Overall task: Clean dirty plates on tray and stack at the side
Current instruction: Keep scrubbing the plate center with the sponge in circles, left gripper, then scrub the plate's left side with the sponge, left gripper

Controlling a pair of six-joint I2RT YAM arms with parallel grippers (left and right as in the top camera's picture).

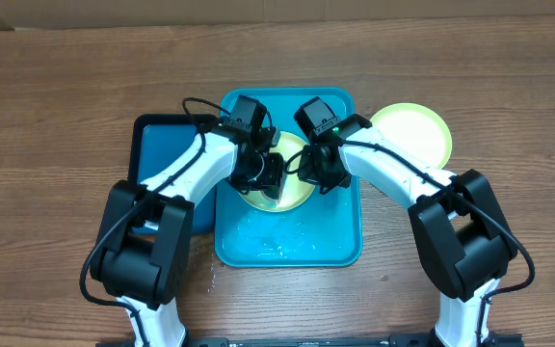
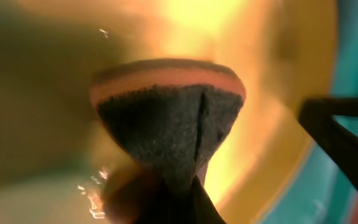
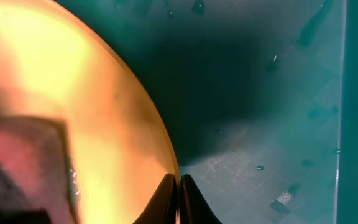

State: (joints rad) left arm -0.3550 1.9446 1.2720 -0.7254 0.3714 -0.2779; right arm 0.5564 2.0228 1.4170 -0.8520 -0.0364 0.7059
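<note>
One plate [image 1: 410, 132] beside tray [image 1: 340, 231], dark-blue tray [image 1: 157, 140] opposite

Two yellow-green plates [image 1: 297, 199] [image 1: 414, 130], one turquoise tray [image 1: 335, 243], one dark-blue tray [image 1: 157, 145], one sponge [image 2: 169, 118], two arms [image 1: 176, 169] [image 1: 393, 169].

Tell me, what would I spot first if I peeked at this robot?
The bright turquoise tray in the middle of the wooden table jumps out first, with a yellow-green plate in it. The left claw squeezes a dark, orange-backed sponge at that plate, and the right claw pinches its rim. A second yellow-green plate sits on the table, beside the tray's right side.
</note>
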